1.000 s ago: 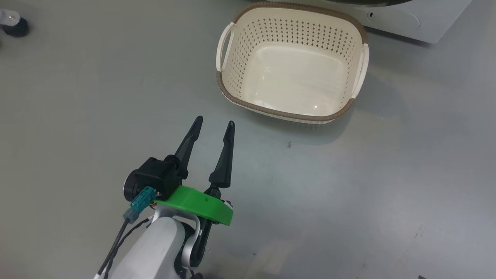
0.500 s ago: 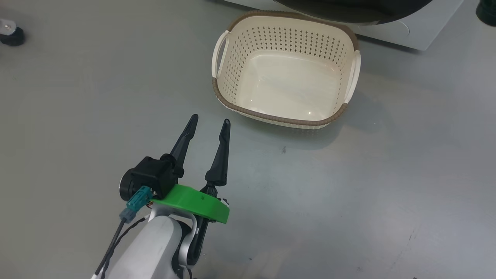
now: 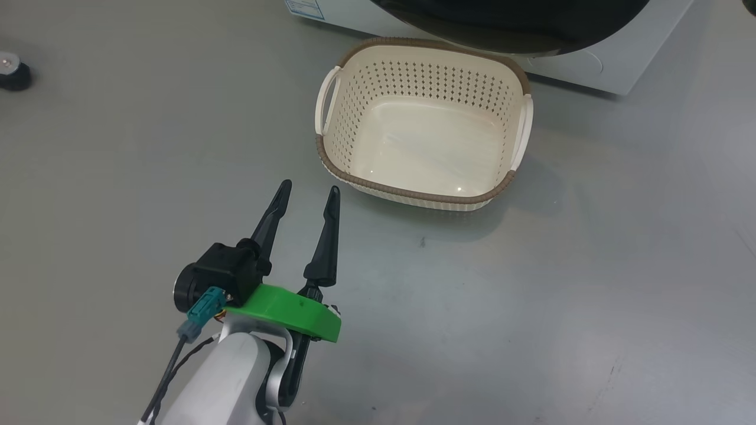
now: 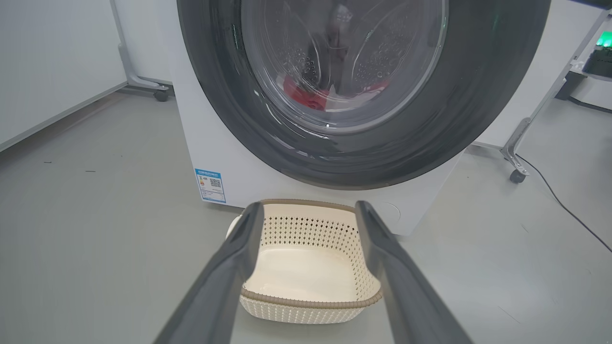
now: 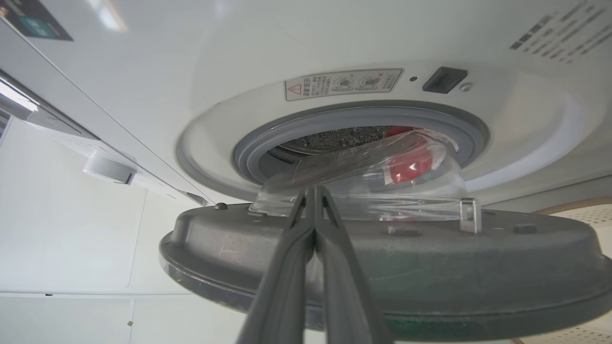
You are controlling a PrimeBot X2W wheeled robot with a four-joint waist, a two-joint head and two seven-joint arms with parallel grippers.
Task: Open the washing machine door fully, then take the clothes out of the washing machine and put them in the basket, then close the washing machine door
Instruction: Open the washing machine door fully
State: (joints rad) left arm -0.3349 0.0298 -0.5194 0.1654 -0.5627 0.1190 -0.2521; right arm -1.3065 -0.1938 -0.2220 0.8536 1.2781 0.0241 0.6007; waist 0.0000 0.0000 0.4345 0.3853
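Pale forearm [image 3: 227,378], green wrist plate [image 3: 286,311], black motor block [image 3: 215,274], teal plug [image 3: 204,310], black cable [image 3: 168,378], left pincer [image 3: 311,186] with tapering dark fingers [image 3: 323,245]

The place looks like a lab or test room: bare grey floor [image 3: 590,283], white partition panels [image 4: 48,62] at upper left, a castor-wheeled frame [image 4: 516,175] at right, and a freestanding washing machine [image 4: 210,143] between them.

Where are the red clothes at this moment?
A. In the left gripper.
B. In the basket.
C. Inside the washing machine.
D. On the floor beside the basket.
C: the clothes show red through the glass of the washing machine door, while the basket is empty and the left gripper stands open, holding nothing.
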